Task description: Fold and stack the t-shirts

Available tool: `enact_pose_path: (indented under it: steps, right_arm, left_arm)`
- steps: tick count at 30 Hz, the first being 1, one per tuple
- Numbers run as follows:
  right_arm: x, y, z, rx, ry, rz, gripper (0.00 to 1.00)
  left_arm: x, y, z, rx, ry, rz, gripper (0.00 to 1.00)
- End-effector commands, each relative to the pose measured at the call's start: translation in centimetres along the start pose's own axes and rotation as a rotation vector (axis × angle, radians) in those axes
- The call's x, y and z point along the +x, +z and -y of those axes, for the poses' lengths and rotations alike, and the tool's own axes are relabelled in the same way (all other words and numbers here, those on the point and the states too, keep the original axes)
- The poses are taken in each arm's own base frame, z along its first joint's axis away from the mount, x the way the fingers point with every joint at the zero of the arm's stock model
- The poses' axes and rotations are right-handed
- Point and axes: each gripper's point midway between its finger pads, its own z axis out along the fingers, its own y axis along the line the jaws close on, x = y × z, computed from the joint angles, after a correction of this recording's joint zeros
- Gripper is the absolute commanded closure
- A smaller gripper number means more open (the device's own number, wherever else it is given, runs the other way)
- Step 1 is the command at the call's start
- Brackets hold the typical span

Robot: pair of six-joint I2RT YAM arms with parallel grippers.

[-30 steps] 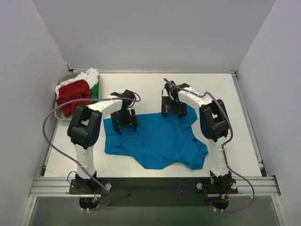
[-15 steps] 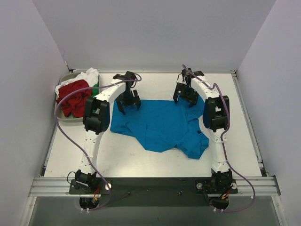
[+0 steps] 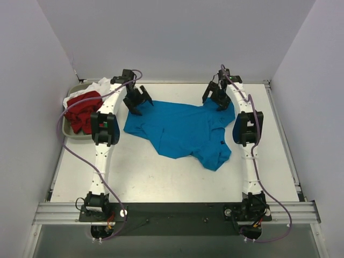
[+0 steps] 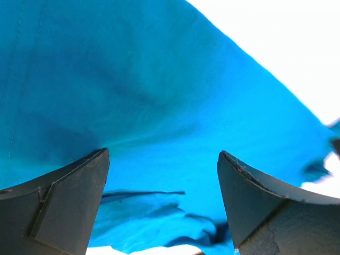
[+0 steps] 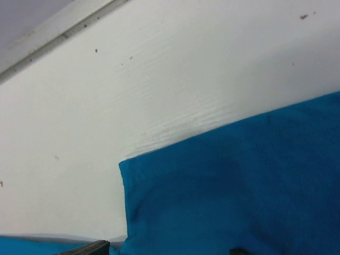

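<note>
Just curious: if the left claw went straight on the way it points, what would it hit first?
Probably the blue shirt: it fills the view ahead of the open left gripper. How far off is unclear.

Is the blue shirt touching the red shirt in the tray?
Apart. The top view shows bare table between the blue shirt and the red shirt.

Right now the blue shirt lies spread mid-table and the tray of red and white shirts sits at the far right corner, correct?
No. The tray holding the red shirt and white shirt sits at the far left corner, per the top view. The blue shirt does lie spread mid-table.
</note>
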Motion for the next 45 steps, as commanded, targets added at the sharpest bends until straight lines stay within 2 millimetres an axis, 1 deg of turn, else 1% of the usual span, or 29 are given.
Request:
enact_pose_path:
  steps: [1, 3, 5, 8, 9, 10, 11, 12, 13, 14, 15, 17, 18, 19, 20, 21, 22, 23, 25, 26, 28, 29, 31, 32, 35, 38, 40, 41, 45]
  right_arm:
    - [-1.6, 1.8, -0.8, -0.1, 0.036, 0.041, 0.07]
    - [-3.1, 1.4, -1.9, -0.152, 0.026, 0.094, 0.07]
    - [-4.6, 0.7, -3.3, -0.21, 0.002, 0.149, 0.06]
    - [-6.4, -2.5, -5.0, -0.259, -0.056, 0.239, 0.05]
    - [-7.7, -5.7, -5.6, -0.268, -0.081, 0.304, 0.05]
    - [-8.0, -7.3, -5.9, -0.269, -0.099, 0.332, 0.05]
    - [-7.6, -7.7, -5.8, -0.265, -0.129, 0.347, 0.04]
    - [-8.2, -12.0, -6.8, -0.29, -0.15, 0.416, 0.04]
    - [-8.3, -13.7, -6.9, -0.283, -0.159, 0.453, 0.04]
    - [-7.3, -14.1, -6.5, -0.27, -0.172, 0.45, 0.04]
    - [-7.1, -18.3, -7.5, -0.299, -0.184, 0.506, 0.04]
    - [-5.8, -20.8, -7.5, -0.287, -0.194, 0.531, 0.04]
    - [-4.2, -23.2, -7.8, -0.297, -0.209, 0.549, 0.04]
    - [-3.0, -24.0, -7.6, -0.279, -0.216, 0.547, 0.04]
    - [-2.1, -26.7, -7.8, -0.298, -0.225, 0.578, 0.04]
    - [-0.4, -26.0, -7.2, -0.275, -0.232, 0.55, 0.04]
    - [1.5, -26.2, -7.3, -0.261, -0.248, 0.526, 0.04]
    - [2.2, -28.0, -6.8, -0.256, -0.239, 0.552, 0.04]
    - [5.5, -26.3, -5.2, -0.221, -0.214, 0.476, 0.05]
    - [6.6, -27.4, -4.7, -0.235, -0.202, 0.484, 0.05]
    - [9.3, -26.0, -2.9, -0.188, -0.208, 0.448, 0.06]
    - [9.9, -27.2, -2.5, -0.194, -0.206, 0.474, 0.07]
    - [12.0, -26.2, -0.8, -0.154, -0.201, 0.462, 0.07]
    - [12.6, -27.4, -0.7, -0.174, -0.2, 0.484, 0.07]
    - [15.0, -28.0, 0.7, -0.176, -0.218, 0.498, 0.08]
    - [16.7, -28.8, 1.4, -0.196, -0.23, 0.517, 0.08]
    - [17.3, -28.9, 1.8, -0.191, -0.236, 0.518, 0.08]
    - [17.7, -28.7, 2.2, -0.181, -0.242, 0.511, 0.08]
    - [19.1, -27.4, 3.3, -0.138, -0.271, 0.473, 0.08]
  left_arm:
    - [-3.9, 5.2, 0.6, 0.159, 0.028, 0.083, 0.06]
    - [-4.6, 4.6, 1.8, 0.238, 0.022, 0.097, 0.05]
    - [-6.2, 2.5, 5.0, 0.4, 0.041, 0.139, 0.04]
    - [-7.5, -1.9, 9.2, 0.596, 0.102, 0.179, 0.04]
    - [-7.9, -3.7, 10.4, 0.642, 0.136, 0.209, 0.05]
    - [-7.8, -7.0, 12.1, 0.699, 0.178, 0.234, 0.05]
    - [-7.5, -8.9, 13.0, 0.732, 0.205, 0.249, 0.05]
    - [-7.3, -11.2, 14.2, 0.781, 0.241, 0.277, 0.05]
    - [-6.3, -14.9, 15.5, 0.822, 0.281, 0.298, 0.05]
    - [-5.6, -16.7, 16.1, 0.838, 0.303, 0.312, 0.04]
    - [-4.5, -20.5, 17.1, 0.866, 0.339, 0.345, 0.04]
    - [-3.1, -22.3, 16.9, 0.858, 0.346, 0.345, 0.04]
    - [-1.6, -25.1, 17.3, 0.863, 0.363, 0.362, 0.04]
    - [-0.7, -24.7, 16.6, 0.834, 0.37, 0.347, 0.04]
    - [0.1, -25.0, 16.3, 0.812, 0.379, 0.349, 0.04]
    - [1.1, -25.7, 15.5, 0.761, 0.369, 0.346, 0.04]
    - [2.0, -25.1, 15.0, 0.719, 0.397, 0.34, 0.04]
    - [2.7, -24.2, 14.2, 0.675, 0.395, 0.32, 0.04]
    - [4.0, -22.4, 12.3, 0.565, 0.395, 0.291, 0.05]
    - [4.5, -21.0, 11.2, 0.516, 0.392, 0.27, 0.05]
    - [4.6, -18.5, 9.0, 0.376, 0.38, 0.264, 0.05]
    - [5.1, -17.6, 8.8, 0.337, 0.391, 0.254, 0.05]
    - [5.0, -14.9, 7.1, 0.196, 0.393, 0.242, 0.08]
    - [5.7, -13.9, 7.3, 0.166, 0.414, 0.226, 0.09]
    - [6.3, -10.7, 5.9, -0.016, 0.446, 0.201, 0.17]
    - [5.5, -7.1, 4.9, -0.153, 0.468, 0.231, 0.19]
    - [6.2, -6.1, 6.2, -0.147, 0.487, 0.233, 0.19]
    - [6.5, -4.5, 5.7, -0.174, 0.489, 0.206, 0.2]
    - [8.1, -2.4, 6.5, -0.191, 0.512, 0.188, 0.2]
